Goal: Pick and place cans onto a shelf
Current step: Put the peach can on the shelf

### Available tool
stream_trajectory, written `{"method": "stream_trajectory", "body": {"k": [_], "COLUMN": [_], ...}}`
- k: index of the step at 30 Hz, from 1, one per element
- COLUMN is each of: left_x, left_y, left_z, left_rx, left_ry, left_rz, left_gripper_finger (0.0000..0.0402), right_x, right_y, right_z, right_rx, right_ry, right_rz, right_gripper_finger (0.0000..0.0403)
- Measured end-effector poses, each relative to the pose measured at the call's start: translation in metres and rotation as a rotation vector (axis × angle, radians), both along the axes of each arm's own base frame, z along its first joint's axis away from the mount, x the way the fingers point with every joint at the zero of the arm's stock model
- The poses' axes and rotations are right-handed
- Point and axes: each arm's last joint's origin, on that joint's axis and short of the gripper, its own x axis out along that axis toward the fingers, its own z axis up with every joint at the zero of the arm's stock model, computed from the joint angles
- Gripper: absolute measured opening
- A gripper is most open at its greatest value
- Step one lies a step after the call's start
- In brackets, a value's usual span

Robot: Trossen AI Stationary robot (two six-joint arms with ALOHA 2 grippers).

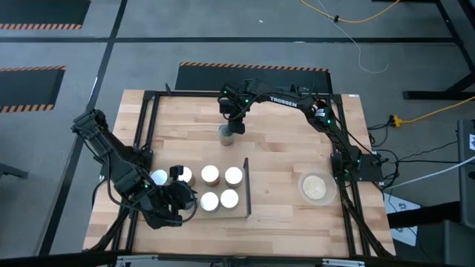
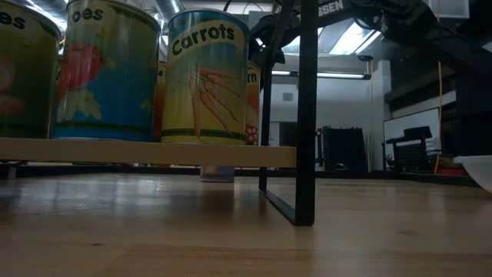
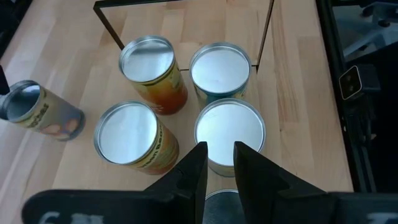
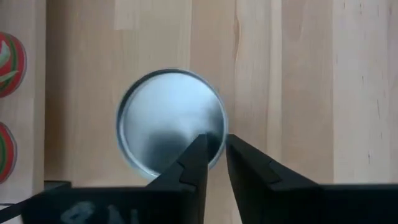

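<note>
The right claw hung directly above the lone can on the worktop, with the shelf well off to its side. Its jaws stood a narrow slit apart at the can's rim, and whether they pinched it could not be told. A sound grasp would probably need the jaws spread wide, centred on the can and lowered around its sides. The left claw, barely parted and holding nothing, waited over the shelf's cans. Eight cans showed: seven at the shelf, one loose. There was one dish.
</note>
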Motion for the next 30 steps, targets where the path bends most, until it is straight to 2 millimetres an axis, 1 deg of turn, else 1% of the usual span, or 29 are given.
{"method": "stream_trajectory", "body": {"k": [10, 13, 15, 18, 21, 25, 30], "left_x": [0.0, 0.0, 0.0, 0.0, 0.0, 0.003, 0.015], "left_y": [0.0, 0.0, 0.0, 0.0, 0.0, 0.001, 0.011], "left_z": [0.0, 0.0, 0.0, 0.0, 0.0, 0.001, 0.005], "left_rx": [0.0, 0.0, 0.0, 0.014, 0.038, 0.07, 0.13], "left_ry": [0.0, 0.0, 0.0, 0.001, 0.001, -0.018, -0.094], "left_rz": [0.0, 0.0, 0.0, -0.014, -0.039, -0.046, 0.026], "left_gripper_finger": [0.0071, 0.0071, 0.0071, 0.0071, 0.0071, 0.0071, 0.0071], "right_x": [0.002, -0.001, -0.004, -0.012, -0.028, -0.055, -0.08], "right_y": [-0.001, 0.0, 0.002, 0.006, 0.015, 0.029, 0.049], "right_z": [0.001, 0.009, 0.022, 0.047, 0.069, 0.105, 0.144], "right_rx": [-0.008, -0.002, 0.003, 0.008, 0.004, -0.007, -0.035], "right_ry": [-0.019, -0.005, 0.008, 0.018, 0.007, 0.01, -0.042], "right_rz": [0.0, 0.0, 0.0, 0.002, 0.017, 0.046, 0.094], "right_gripper_finger": [0.0065, 0.0064, 0.0063, 0.0063, 0.0063, 0.0063, 0.0063]}}
